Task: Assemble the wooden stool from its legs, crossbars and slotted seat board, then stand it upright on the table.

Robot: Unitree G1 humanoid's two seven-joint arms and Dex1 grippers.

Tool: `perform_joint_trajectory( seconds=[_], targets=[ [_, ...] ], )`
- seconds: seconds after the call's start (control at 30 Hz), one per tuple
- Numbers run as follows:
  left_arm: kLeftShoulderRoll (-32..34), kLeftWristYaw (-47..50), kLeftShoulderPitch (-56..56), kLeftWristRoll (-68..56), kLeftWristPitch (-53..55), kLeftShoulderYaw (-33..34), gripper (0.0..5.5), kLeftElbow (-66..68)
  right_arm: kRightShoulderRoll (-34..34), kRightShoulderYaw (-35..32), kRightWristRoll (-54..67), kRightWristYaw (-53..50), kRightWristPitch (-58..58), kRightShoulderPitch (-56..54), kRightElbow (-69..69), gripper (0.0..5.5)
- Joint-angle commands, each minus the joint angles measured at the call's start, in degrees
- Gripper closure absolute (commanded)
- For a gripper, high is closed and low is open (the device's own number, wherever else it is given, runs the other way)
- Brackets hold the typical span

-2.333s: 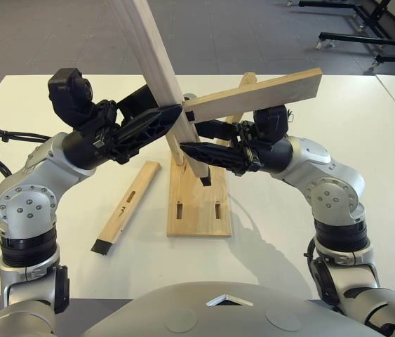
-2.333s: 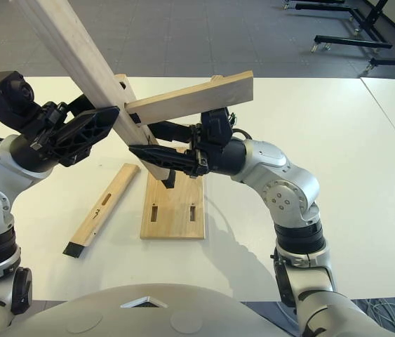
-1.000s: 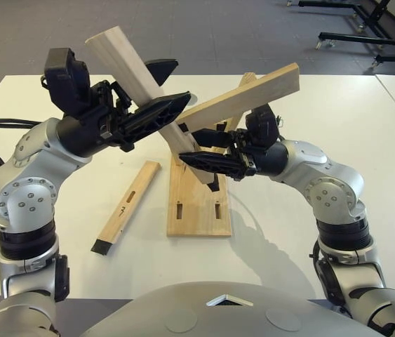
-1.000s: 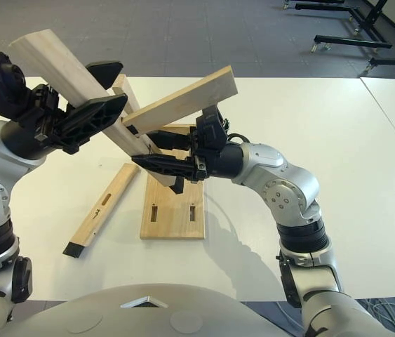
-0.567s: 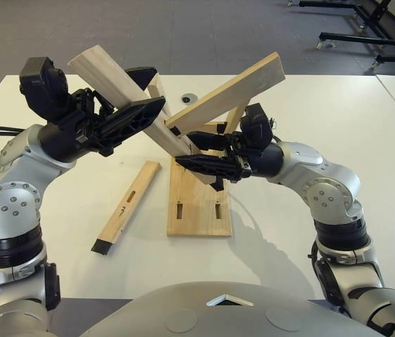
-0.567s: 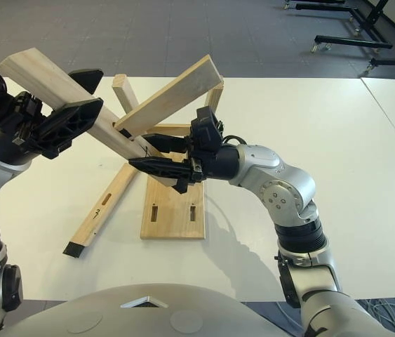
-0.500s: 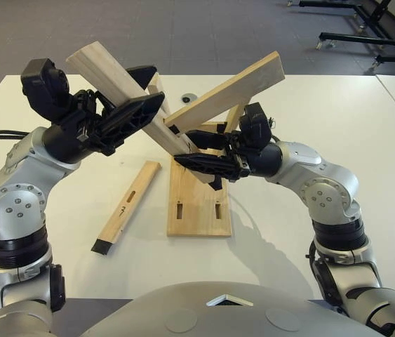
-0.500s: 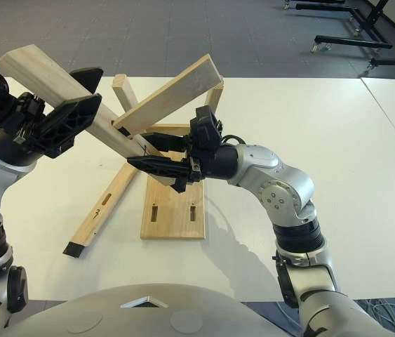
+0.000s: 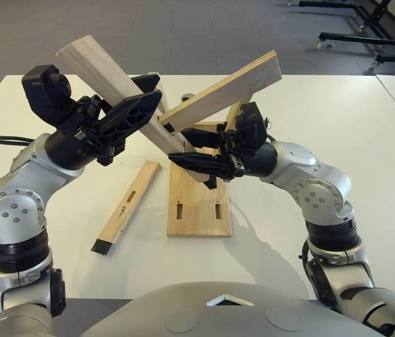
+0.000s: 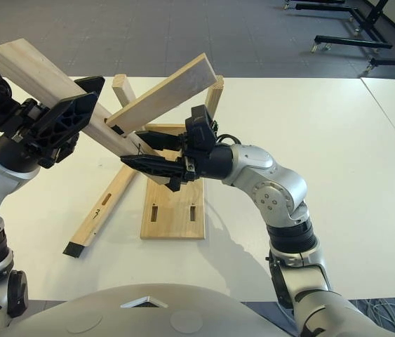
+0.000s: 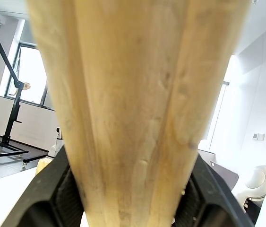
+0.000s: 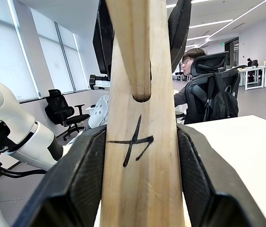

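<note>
The leg (image 9: 93, 67) is held up in the air over the middle of the table (image 9: 383, 175). Its long axis slopes from high on our left down toward our right. A second plank (image 9: 232, 88) is pushed into its slot and rises the other way, so the two make a T.

The right gripper (image 9: 178, 145) is clamped on the leg just beside that joint, with its fingers (image 12: 78, 189) pressed against both faces. The left gripper (image 9: 156, 86) is clamped on the same leg higher up, toward the raised end.

We judge that the next move depends on what lies below. The seat board (image 9: 198, 217) lies flat right under the right gripper, its long axis running away from us, and its near pair of slots (image 9: 181, 208) is open. The leg's dark lower tip hangs over the board's far half, but we cannot tell whether it touches. Our right arm is the nearer one to the board.

A loose leg (image 9: 128, 203) lies on the table just to the left of the board, apart from it.

The only writing we can make out is a hand-drawn pen mark (image 12: 133, 141), like a cross, on the held leg. The loose leg carries a small scribble that we cannot read.
</note>
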Motion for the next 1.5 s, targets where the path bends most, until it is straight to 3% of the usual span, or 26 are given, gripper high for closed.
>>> perform_joint_trajectory(
  seconds=[0.03,0.4,0.43,0.83,0.9,1.27,1.5],
  targets=[
    [0.7,-0.1,0.3,-0.2,1.0,-0.6,3.38,-0.4,-0.2,-0.6,-0.6,0.2,-0.9,-1.3,-0.3,3.45],
    [-0.1,0.1,0.0,1.7,-0.8,0.1,3.38,0.7,-0.4,-0.6,-2.5,-0.7,0.0,-2.6,1.4,3.45],
    [-0.1,0.1,-0.1,1.9,-1.0,0.2,3.38,0.8,-0.5,-0.8,-2.5,-0.9,0.2,-2.7,1.6,3.07],
    [-1.1,-0.8,0.9,4.8,-3.5,2.7,3.38,4.4,-7.4,-4.8,1.9,2.3,5.2,0.5,-0.5,1.04],
    [-0.6,-0.7,1.3,5.1,-3.6,3.9,3.38,4.5,-9.6,-7.7,2.8,2.7,5.2,1.7,-0.3,0.77],
    [6.5,-8.0,4.8,19.4,-6.9,4.7,3.38,2.9,-13.5,-29.1,16.9,-3.3,4.9,6.9,0.6,0.77],
    [7.0,-14.4,7.9,19.7,-9.1,6.8,3.38,0.3,-9.0,-33.7,22.6,-16.8,1.2,8.1,-3.5,0.77]
  ],
)
